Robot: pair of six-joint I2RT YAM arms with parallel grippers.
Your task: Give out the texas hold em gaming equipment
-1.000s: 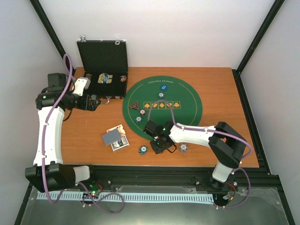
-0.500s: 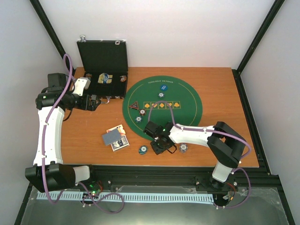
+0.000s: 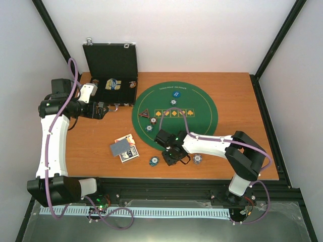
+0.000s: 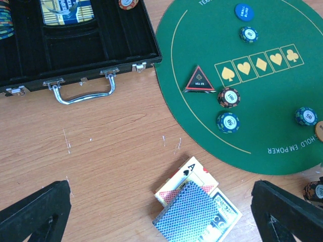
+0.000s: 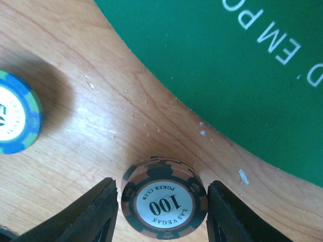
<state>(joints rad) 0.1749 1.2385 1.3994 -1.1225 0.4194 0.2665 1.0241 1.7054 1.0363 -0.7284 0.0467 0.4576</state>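
At the near edge of the table (image 3: 252, 161), where the wood is bare just off the green mat (image 3: 202, 108), a brown chip (image 5: 164, 204) marked 100 is between the jaws of the right gripper (image 5: 163, 191), which have not yet closed on it. Whether the chip is raised or is resting on the wood cannot be told. A blue-green chip (image 5: 15, 118) is being shown flat on the wood to the left of it, apart from the fingers, and a striped chip (image 3: 198, 159) is lying to its right.

Farther left, the playing cards (image 4: 194, 212) are being shown in a small heap, a grey-blue back lying over face-up cards.

On the mat, a triangular token (image 4: 200, 80) is being flanked by a dark chip (image 4: 228, 97), with a blue chip (image 4: 228, 121) just nearer. A blue disc (image 4: 244, 11) is lying toward the mat's far side.

The left gripper (image 4: 159, 194) is being held above the wood between the cards and the black case (image 4: 75, 50), its jaws spread wide with nothing between them. The case is standing open at the far left.
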